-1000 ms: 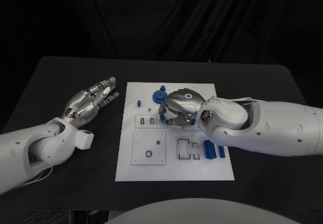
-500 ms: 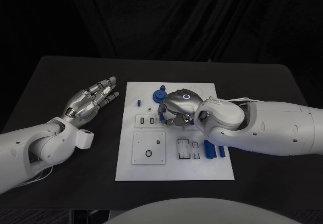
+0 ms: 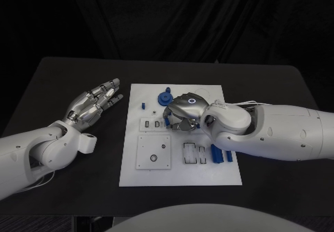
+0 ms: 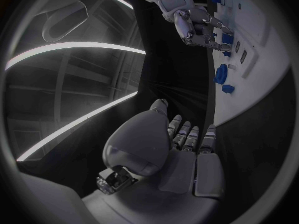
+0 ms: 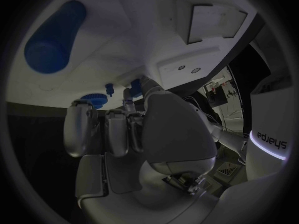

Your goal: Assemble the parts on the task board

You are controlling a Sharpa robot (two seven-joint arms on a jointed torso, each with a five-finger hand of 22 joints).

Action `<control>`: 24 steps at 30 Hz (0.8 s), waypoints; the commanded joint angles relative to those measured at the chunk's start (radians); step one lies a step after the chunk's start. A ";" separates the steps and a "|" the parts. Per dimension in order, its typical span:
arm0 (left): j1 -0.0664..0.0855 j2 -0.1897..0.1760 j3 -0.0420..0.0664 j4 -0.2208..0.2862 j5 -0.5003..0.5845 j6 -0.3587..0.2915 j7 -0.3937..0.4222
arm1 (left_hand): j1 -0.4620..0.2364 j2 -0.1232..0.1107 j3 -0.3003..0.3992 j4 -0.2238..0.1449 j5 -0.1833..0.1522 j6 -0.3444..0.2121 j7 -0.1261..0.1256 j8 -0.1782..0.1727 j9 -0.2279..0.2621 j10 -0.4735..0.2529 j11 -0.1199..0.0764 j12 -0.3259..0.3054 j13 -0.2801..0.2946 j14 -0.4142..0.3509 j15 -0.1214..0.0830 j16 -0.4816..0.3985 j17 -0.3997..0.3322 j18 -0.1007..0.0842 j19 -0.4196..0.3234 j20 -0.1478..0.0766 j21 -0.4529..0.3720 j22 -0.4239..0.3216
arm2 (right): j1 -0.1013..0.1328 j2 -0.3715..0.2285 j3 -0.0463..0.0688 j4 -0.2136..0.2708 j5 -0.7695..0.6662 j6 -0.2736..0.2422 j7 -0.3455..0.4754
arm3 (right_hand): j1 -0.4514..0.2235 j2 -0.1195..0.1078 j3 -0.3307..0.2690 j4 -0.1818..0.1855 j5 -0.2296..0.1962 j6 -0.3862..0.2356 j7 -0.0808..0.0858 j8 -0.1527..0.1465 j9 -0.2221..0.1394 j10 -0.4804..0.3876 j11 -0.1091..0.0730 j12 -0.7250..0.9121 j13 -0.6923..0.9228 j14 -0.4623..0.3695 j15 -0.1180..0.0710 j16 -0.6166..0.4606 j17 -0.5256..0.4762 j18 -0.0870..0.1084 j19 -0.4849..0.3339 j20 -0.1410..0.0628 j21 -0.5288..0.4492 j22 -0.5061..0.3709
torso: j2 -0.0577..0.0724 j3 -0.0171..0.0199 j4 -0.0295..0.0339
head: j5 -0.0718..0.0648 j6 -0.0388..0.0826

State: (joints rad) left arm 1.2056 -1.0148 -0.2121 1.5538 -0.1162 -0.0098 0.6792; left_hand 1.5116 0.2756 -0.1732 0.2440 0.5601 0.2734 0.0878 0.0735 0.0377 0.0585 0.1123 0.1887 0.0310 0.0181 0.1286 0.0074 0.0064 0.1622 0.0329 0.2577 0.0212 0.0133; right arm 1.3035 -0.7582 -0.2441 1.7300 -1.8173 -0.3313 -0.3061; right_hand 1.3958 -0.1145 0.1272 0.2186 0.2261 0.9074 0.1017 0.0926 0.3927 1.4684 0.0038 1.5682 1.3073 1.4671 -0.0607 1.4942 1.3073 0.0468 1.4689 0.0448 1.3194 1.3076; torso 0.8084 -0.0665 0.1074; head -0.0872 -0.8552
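Dim scene; the white rectangular task board (image 3: pixel 179 159) is brightest; wrist views bend and darken toward every clock position.

Glossy white arm shells with small dark screws; silver segmented hands: left hand (image 3: pixel 93 102), right hand (image 3: pixel 184 112), blue-white ring light on back.

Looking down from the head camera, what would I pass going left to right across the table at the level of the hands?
Left silver hand, held open above the black table → small blue peg near the white task board's left edge → round blue gear-like part → right silver hand, fingers curled down over the board.
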 commanded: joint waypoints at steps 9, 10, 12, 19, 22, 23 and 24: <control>-0.001 0.002 0.001 0.000 -0.001 0.012 0.102 | 0.006 0.000 0.006 0.001 0.006 -0.004 0.005 0.004 0.001 -0.001 0.006 0.002 -0.001 0.003 0.006 0.004 0.002 0.020 -0.003 0.007 0.006 0.001 | -0.003 -0.001 0.000 -0.001 -0.015 0.026 -0.016 | -0.017 -0.007 -0.022 0.006 -0.073 -0.058 0.000 -0.028 -0.031 0.102 0.002 0.003 0.263 0.083 0.000 -0.009 0.188 0.010 0.011 0.004 -0.012 0.187 | 0.000 0.0004 -0.0007 | 0.000 -0.002; -0.001 0.002 0.001 0.000 -0.001 0.012 0.102 | 0.006 0.000 0.006 0.001 0.006 -0.004 0.005 0.004 0.001 -0.001 0.006 0.002 -0.001 0.003 0.006 0.004 0.002 0.020 -0.003 0.007 0.006 0.001 | -0.003 -0.001 0.000 -0.002 -0.015 0.022 -0.014 | -0.021 -0.009 -0.026 0.010 -0.092 -0.072 0.000 -0.029 -0.038 0.102 0.002 0.002 0.263 0.083 0.000 -0.010 0.187 0.010 0.011 0.004 -0.013 0.187 | 0.000 0.0004 -0.0009 | 0.001 -0.003; -0.001 0.002 0.001 0.000 -0.001 0.013 0.102 | 0.006 0.000 0.006 0.001 0.006 -0.004 0.005 0.004 0.001 -0.001 0.006 0.002 -0.001 0.003 0.006 0.004 0.002 0.020 -0.003 0.007 0.006 0.001 | -0.003 -0.002 0.000 -0.002 -0.015 0.015 -0.011 | -0.025 -0.014 -0.032 0.017 -0.119 -0.093 0.000 -0.028 -0.050 0.099 0.001 0.000 0.261 0.083 0.000 -0.011 0.187 0.010 0.011 0.004 -0.014 0.187 | 0.000 0.0005 -0.0005 | 0.002 -0.004; -0.001 0.001 0.001 0.002 -0.001 0.009 0.106 | 0.007 0.000 0.006 0.000 0.006 -0.002 0.004 0.005 0.001 -0.001 0.006 0.003 -0.001 0.002 0.007 0.004 0.001 0.020 -0.003 0.007 0.006 0.001 | -0.003 -0.011 0.001 0.002 -0.015 -0.046 0.011 | -0.026 -0.032 -0.037 0.043 -0.155 -0.129 -0.005 -0.027 -0.075 0.093 -0.002 -0.007 0.255 0.083 -0.002 -0.010 0.187 0.010 0.012 0.002 -0.016 0.187 | 0.000 0.0007 -0.0001 | 0.006 -0.002; -0.001 0.002 0.001 0.003 -0.001 0.001 0.112 | 0.007 -0.002 0.009 -0.002 0.008 0.001 0.007 0.006 0.002 -0.002 0.000 0.002 -0.001 -0.001 -0.006 0.002 0.000 0.020 -0.004 0.004 0.005 0.001 | -0.002 -0.019 0.001 0.008 -0.015 -0.107 0.039 | -0.028 -0.036 -0.038 0.052 -0.161 -0.129 -0.006 -0.025 -0.078 0.095 -0.003 -0.005 0.257 0.084 -0.003 -0.007 0.190 0.009 0.014 0.001 -0.011 0.189 | 0.000 0.0005 -0.0003 | 0.007 -0.002; -0.001 0.004 0.001 0.002 -0.001 -0.002 0.114 | 0.007 -0.003 0.010 -0.003 0.009 0.002 0.008 0.006 0.002 -0.005 -0.008 0.000 -0.001 -0.004 -0.016 0.000 -0.001 0.020 -0.004 0.002 0.005 0.001 | -0.002 -0.023 0.002 0.010 -0.013 -0.135 0.054 | -0.029 -0.037 -0.038 0.055 -0.162 -0.128 -0.006 -0.024 -0.079 0.095 -0.003 -0.004 0.257 0.084 -0.003 -0.006 0.190 0.009 0.015 0.001 -0.009 0.189 | 0.000 0.0004 -0.0001 | 0.008 -0.001; -0.001 0.005 0.001 0.001 -0.001 -0.003 0.116 | 0.007 -0.004 0.011 -0.003 0.009 0.001 0.008 0.006 0.002 -0.006 -0.009 0.000 -0.001 -0.005 -0.018 0.000 -0.001 0.019 -0.004 0.002 0.005 0.001 | -0.001 -0.025 0.003 0.012 -0.010 -0.158 0.067 | -0.029 -0.037 -0.038 0.055 -0.162 -0.128 -0.006 -0.024 -0.079 0.095 -0.003 -0.004 0.257 0.084 -0.003 -0.006 0.190 0.009 0.015 0.001 -0.009 0.189 | 0.000 0.0002 -0.0002 | 0.008 0.000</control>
State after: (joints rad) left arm 1.2054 -1.0133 -0.2121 1.5535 -0.1163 -0.0100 0.6792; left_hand 1.5116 0.2756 -0.1676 0.2384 0.5650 0.2734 0.0879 0.0735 0.0385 0.0535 0.1073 0.1887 0.0310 0.0130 0.1151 0.0074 0.0063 0.1622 0.0328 0.2576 0.0212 0.0133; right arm 1.3034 -0.7809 -0.2432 1.7365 -1.8227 -0.3798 -0.2866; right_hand 1.3695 -0.1409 0.0896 0.2693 0.0679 0.7854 0.0958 0.0696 0.3147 1.4684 0.0038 1.5682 1.3073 1.4670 -0.0607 1.4867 1.3073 0.0468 1.4689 0.0448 1.3089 1.3074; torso 0.8084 -0.0658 0.1069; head -0.0802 -0.8570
